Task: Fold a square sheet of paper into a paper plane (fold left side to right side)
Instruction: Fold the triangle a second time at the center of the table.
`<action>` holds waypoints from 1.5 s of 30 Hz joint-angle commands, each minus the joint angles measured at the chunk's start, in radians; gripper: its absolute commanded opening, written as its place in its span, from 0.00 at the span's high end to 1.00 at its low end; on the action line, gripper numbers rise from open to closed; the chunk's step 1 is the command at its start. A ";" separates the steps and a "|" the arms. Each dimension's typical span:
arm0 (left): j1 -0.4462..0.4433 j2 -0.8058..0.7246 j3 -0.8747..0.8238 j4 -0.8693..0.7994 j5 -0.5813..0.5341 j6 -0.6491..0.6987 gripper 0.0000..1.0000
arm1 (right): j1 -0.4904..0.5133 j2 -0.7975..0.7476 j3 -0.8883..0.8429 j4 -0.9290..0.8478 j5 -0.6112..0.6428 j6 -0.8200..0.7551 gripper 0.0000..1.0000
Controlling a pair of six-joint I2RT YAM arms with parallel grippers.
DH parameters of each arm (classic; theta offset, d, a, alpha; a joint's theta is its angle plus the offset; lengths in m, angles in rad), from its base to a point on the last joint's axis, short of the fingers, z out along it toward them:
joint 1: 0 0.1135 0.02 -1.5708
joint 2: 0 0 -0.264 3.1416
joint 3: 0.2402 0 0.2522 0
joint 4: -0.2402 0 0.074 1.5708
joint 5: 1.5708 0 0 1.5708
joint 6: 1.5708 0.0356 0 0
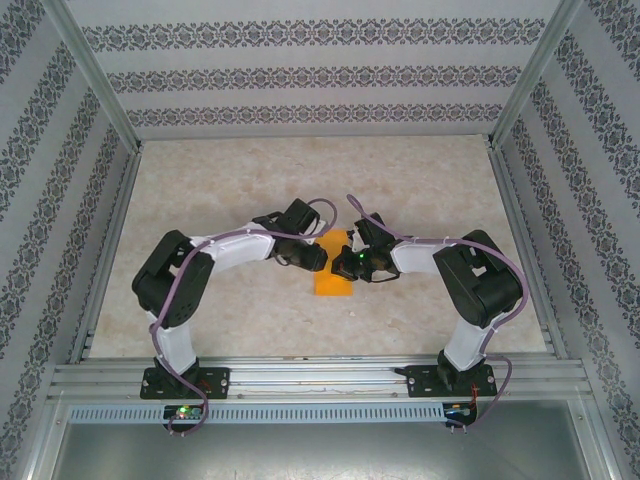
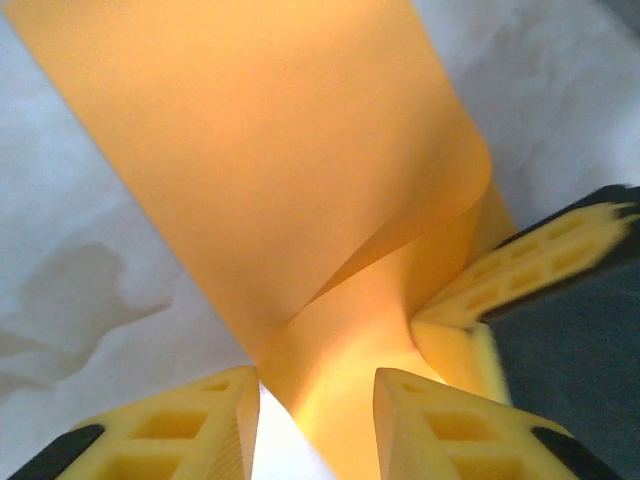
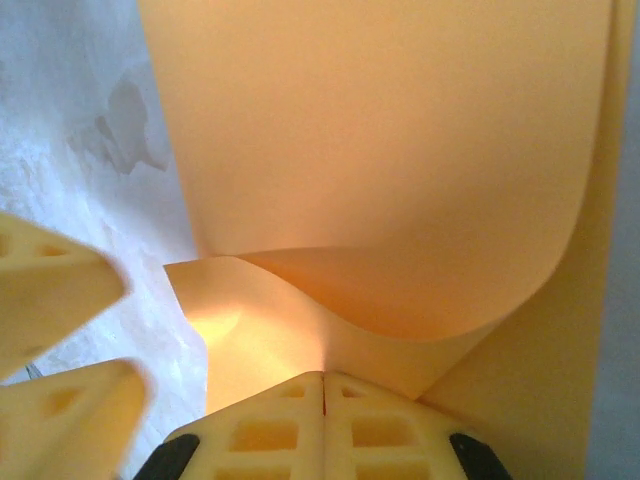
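Marble-look table (image 1: 300,180) | patterned walls (image 1: 320,70) | left fingers (image 2: 200,420) apart | right fingers (image 3: 270,430) clamped on orange paper (image 1: 332,283)

Right gripper (image 3: 323,385) jaws pressed together on the curled square sheet of paper (image 3: 380,150).

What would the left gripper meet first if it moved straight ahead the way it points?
Probably the sheet of paper; its curled fold rises just ahead of the open left gripper.
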 commanded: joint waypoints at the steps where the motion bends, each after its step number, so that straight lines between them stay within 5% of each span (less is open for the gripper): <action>1: 0.021 -0.095 0.031 -0.070 -0.023 0.005 0.64 | 0.008 0.016 -0.014 -0.060 0.041 -0.001 1.00; 15: -0.004 -0.163 -0.128 0.023 0.307 -0.255 0.84 | 0.009 0.011 -0.014 -0.058 0.031 -0.001 1.00; 45: -0.021 0.011 -0.160 0.080 0.280 -0.245 0.90 | 0.008 0.030 -0.009 -0.076 0.027 -0.010 1.00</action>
